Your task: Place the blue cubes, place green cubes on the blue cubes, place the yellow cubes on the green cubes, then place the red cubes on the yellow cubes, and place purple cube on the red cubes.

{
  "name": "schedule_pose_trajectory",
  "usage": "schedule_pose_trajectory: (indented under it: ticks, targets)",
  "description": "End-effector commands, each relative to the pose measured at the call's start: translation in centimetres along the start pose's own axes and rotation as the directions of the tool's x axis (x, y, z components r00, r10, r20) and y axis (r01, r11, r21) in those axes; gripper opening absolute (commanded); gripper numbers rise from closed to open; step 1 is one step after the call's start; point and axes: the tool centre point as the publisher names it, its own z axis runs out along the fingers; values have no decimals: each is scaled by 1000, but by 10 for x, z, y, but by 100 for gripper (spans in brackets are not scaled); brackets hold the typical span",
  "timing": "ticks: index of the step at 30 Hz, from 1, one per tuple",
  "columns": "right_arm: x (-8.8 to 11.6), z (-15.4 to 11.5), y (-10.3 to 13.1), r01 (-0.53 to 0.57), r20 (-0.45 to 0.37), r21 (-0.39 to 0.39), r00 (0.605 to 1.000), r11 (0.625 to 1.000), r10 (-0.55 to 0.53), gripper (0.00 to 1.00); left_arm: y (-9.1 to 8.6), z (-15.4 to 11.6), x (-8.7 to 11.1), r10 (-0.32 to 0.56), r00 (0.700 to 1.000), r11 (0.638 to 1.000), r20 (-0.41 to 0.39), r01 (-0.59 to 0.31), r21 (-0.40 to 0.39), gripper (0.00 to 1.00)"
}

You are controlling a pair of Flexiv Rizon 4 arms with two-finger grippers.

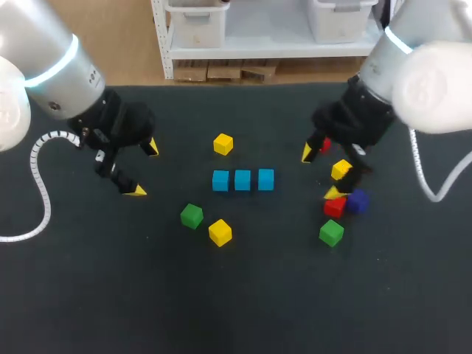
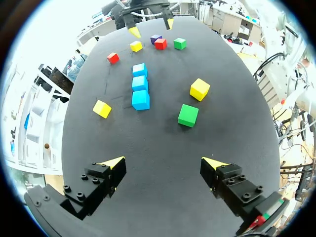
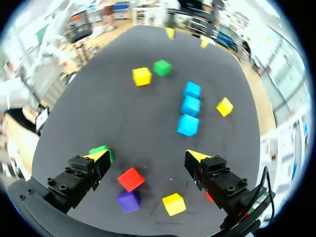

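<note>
**A:** Where's the right claw (image 1: 321,173) relative to the cubes?

**B:** It's spread wide and holding nothing, over the cluster on the right of the table (image 1: 236,310). Its own wrist cam puts a red cube (image 3: 131,178) under it between the fingers. A purple cube (image 3: 129,201) and a yellow cube (image 3: 174,204) sit beside that, and a green cube (image 3: 101,152) peeks out behind one fingertip.

**A:** And the left claw (image 1: 143,169)?

**B:** Also wide and empty, well apart from the blue cubes (image 1: 243,180), which sit in a tight row mid-table. Another green cube (image 2: 188,115) lies ahead of it.

**A:** The head cam half hides a second red cube (image 2: 113,58) behind the right claw.

**B:** Yeah, the left wrist cam shows it plainly, sitting alone.
</note>
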Motion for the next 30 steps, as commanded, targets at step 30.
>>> schedule_pose_trajectory:
  ticks: [30]
  targets:
    - [23, 42, 76, 356, 17, -107, 934, 928, -356, 100, 0, 0, 2, 4, 1000, 1000, 5, -4, -2, 100]
